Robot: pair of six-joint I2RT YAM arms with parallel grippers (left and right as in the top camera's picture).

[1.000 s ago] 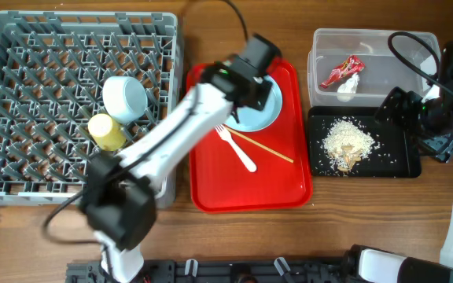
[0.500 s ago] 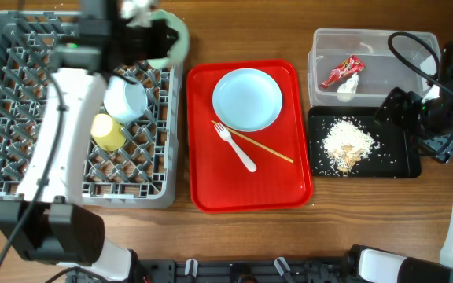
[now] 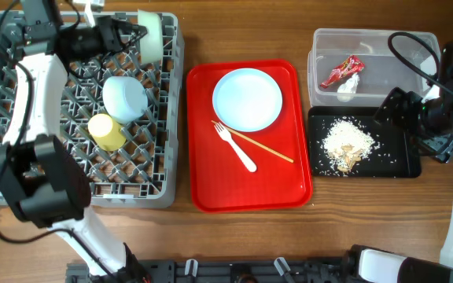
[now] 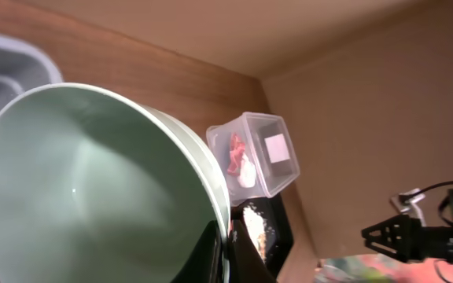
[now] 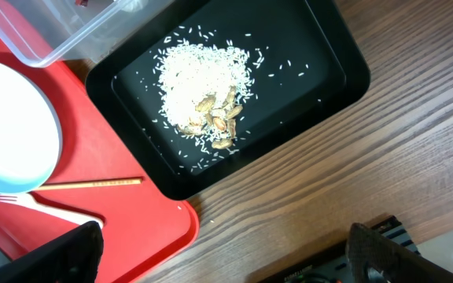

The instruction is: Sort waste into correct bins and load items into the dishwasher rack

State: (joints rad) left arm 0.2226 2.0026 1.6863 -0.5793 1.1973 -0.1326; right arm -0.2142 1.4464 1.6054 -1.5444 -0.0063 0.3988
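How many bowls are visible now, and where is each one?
2. One pale blue round bowl sits in the grey plastic pegged rack; the left claw holds a pale green round bowl at the rack's far edge.

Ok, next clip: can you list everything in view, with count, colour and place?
dishwasher rack: one, grey, left
bowls: two, pale blue-green; one in the rack, one held at its far right corner
cup: one, yellow, in the rack
serving tray: one, red, centre
plate: one, pale blue, on the serving tray
fork: one, white, below the plate
chopsticks: wooden, beside the fork; count unclear
tub: one, clear, far right
wrapper: one, red, in the tub
paper wad: one, white, in the tub
black tray: one, below the tub
food scraps: one pile, whitish-beige, in the black tray
left gripper: shut on the held bowl
right gripper: open, near the black tray
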